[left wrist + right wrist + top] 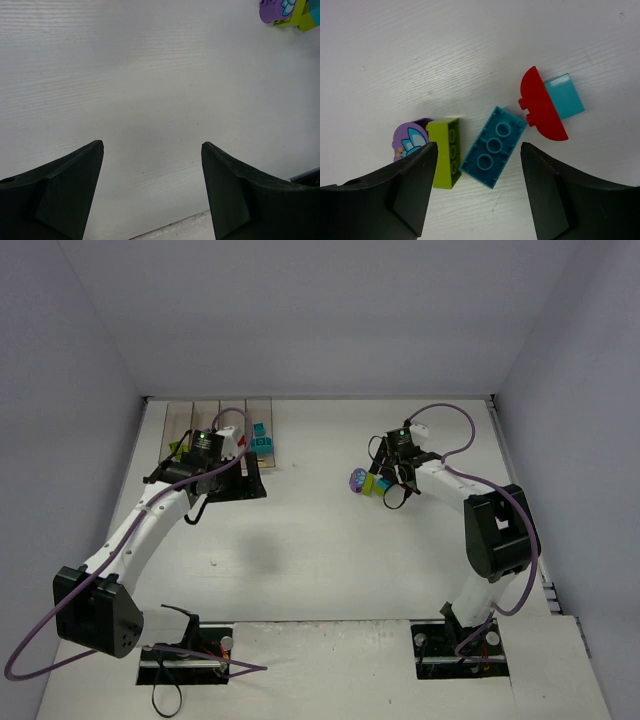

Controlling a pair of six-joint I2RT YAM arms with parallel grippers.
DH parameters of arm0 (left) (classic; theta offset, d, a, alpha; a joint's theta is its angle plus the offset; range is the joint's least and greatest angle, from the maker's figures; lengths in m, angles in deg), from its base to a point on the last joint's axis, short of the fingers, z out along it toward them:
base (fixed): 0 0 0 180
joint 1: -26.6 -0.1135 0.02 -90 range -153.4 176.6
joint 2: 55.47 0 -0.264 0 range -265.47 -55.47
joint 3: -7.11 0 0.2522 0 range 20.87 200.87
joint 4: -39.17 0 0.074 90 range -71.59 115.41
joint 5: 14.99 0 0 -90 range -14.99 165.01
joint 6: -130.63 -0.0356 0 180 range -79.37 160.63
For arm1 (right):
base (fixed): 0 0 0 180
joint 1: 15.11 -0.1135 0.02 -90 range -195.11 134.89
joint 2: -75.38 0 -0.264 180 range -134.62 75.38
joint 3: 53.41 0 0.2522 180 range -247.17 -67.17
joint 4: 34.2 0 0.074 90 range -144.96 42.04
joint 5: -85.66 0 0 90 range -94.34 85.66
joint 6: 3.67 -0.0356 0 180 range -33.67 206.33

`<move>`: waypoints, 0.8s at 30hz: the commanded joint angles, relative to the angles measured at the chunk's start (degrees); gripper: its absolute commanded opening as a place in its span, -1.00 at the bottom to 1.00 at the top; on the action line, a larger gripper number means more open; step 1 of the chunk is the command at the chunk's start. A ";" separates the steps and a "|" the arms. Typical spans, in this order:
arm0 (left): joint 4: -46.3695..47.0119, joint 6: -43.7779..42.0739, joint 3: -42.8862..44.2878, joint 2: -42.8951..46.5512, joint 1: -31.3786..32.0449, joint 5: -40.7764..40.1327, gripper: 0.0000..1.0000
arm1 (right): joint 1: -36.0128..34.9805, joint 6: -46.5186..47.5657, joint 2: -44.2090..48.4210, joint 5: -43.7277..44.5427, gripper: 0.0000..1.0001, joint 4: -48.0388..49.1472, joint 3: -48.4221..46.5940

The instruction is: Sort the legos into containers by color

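White, faintly grained surface (320,550). Far-left corner: row of 4 containers (190,418) sits on it. Right of centre, 1 loose cluster of legos (366,483): purple piece (402,137) w/ a printed face, touching a lime brick (445,150). Just beside that, a teal brick (493,146), underside up, lying diagonal. Next to it, a red half-round (540,105) touching a light-teal piece (564,96).

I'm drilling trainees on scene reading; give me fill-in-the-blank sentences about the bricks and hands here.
1. The rounded plastic piece beside the lime green plastic brick is ___.
2. The half-round plastic piece near the teal rectangular plastic brick is ___.
3. The left hand, fingers open, holds ___.
Missing words: purple; red; nothing.
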 commanded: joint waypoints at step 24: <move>3.02 0.74 2.93 -0.56 0.78 -0.04 0.45 | -1.52 -7.07 -2.65 4.50 -0.16 -3.91 -2.38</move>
